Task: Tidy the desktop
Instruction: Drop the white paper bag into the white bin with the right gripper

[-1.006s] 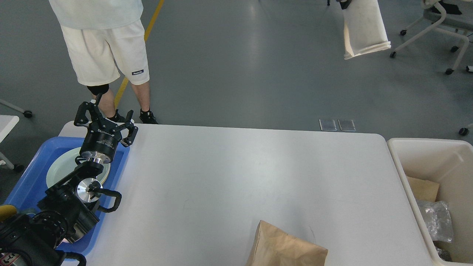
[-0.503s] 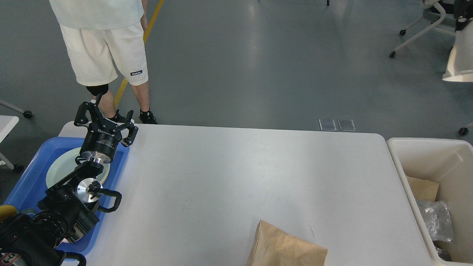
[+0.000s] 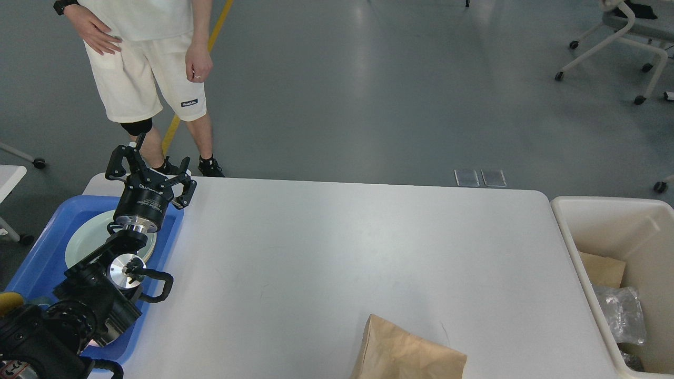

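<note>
Rightward of the open left gripper (image 3: pixel 150 171) stretches the desktop (image 3: pixel 337 252).

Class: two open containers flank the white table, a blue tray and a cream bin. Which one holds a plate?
The shallow blue plastic tray at the desktop's left end holds the pale green plate; the deep cream-white plastic bin holds brown paper and clear plastic.

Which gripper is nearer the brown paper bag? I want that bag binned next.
Left, by default: the left gripper hovers open over the blue tray at the desktop's far left, well away from the brown paper bag at the near edge. The right gripper is out of view.
</note>
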